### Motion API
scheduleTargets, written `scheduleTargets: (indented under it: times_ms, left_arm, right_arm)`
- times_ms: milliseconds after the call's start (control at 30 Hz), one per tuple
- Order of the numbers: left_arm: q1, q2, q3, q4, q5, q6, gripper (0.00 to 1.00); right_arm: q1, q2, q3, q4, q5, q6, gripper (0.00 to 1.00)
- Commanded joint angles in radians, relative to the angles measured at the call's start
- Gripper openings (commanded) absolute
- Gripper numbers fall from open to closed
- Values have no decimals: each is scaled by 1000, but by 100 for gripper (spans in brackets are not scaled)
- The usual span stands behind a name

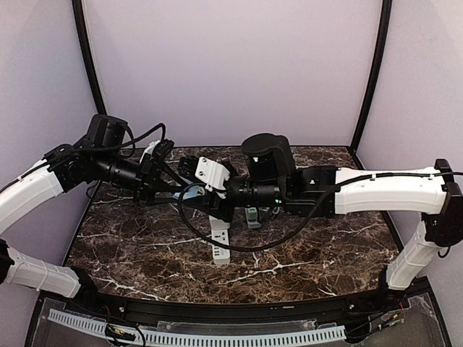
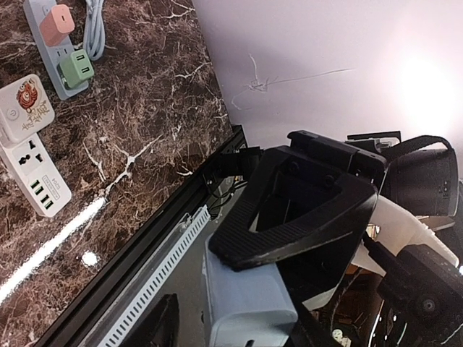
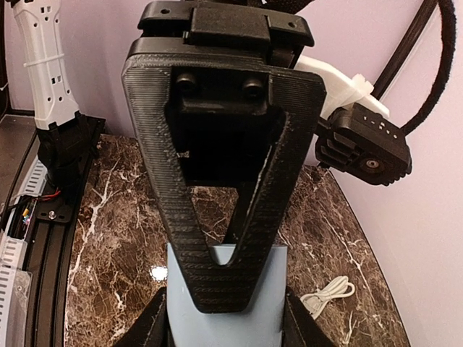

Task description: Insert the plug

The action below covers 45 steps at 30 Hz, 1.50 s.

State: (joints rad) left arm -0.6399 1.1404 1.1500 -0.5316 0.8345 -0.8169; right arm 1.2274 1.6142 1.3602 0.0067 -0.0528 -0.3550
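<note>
Plug (image 3: 264, 303), pale blue block, is held off the counter (image 1: 325, 253), a bit left of center, where both arms meet. It sits up and to the left of the white power strip (image 1: 221, 244).

Right gripper (image 3: 226, 329): fingers (image 3: 296, 332) pinching the plug, one on each side, both touching.

Left gripper (image 2: 231, 329): from the right wrist view one ribbed finger (image 3: 221, 289) lies flat on the plug's face. Left wrist view shows a sliver of gap at the other finger (image 2: 159, 322), so cannot tell if it's clamped or loose.

Grey power strip (image 2: 69, 87) lies beside the white one, with a pink adapter (image 2: 56, 22) and a green adapter (image 2: 76, 66) plugged in. White cable (image 3: 329, 293) lies on the counter by the back wall.
</note>
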Motion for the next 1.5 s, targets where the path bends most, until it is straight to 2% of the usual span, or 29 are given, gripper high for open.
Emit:
scheduleTargets:
  times_ms: [0,67,100,133,167,200,233,300,400,467,533,933,1033,1200,1467]
  left_arm:
    - [-4,21,19,-10,38,33,45]
    - [-4,30,27,-19,40,47,36]
    - [-4,34,30,-27,40,58,25]
    - [-4,42,39,-33,37,64,18]
    - [-4,48,49,-43,36,77,6]
    - [-4,59,55,-48,33,81,2]
    - [-4,64,65,-56,26,88,1]
    - [-3,82,82,-60,12,94,1]
    - [-4,118,108,-60,4,100,1]
    - [-3,147,134,-62,0,106,1]
    - [-2,179,159,-68,-1,112,1]
    - [-3,412,362,-223,-52,203,1]
    - [-3,483,420,-284,-88,231,1]
    - [-3,585,540,-417,-196,257,1]
    - [-7,639,564,-445,-295,186,1]
  right_arm:
    - [-12,17,40,18,-3,-7,0]
    - [-15,19,47,14,-2,-8,0]
    - [-15,22,51,13,-2,-9,0]
    - [-15,23,56,10,1,-9,0]
    - [-14,27,65,2,10,-7,0]
    - [-15,32,77,-3,26,0,0]
    - [-16,36,91,-35,39,4,4]
    - [-17,38,115,-72,49,11,21]
    - [-17,11,118,-93,83,27,55]
    - [-17,-20,96,-94,103,31,69]
    - [-19,-49,61,-97,125,24,76]
    - [-53,-196,-68,-122,391,54,98]
    - [-79,-220,-70,-163,451,143,99]
    - [-165,-258,-53,-302,443,283,99]
    - [-326,-309,-31,-492,402,408,99]
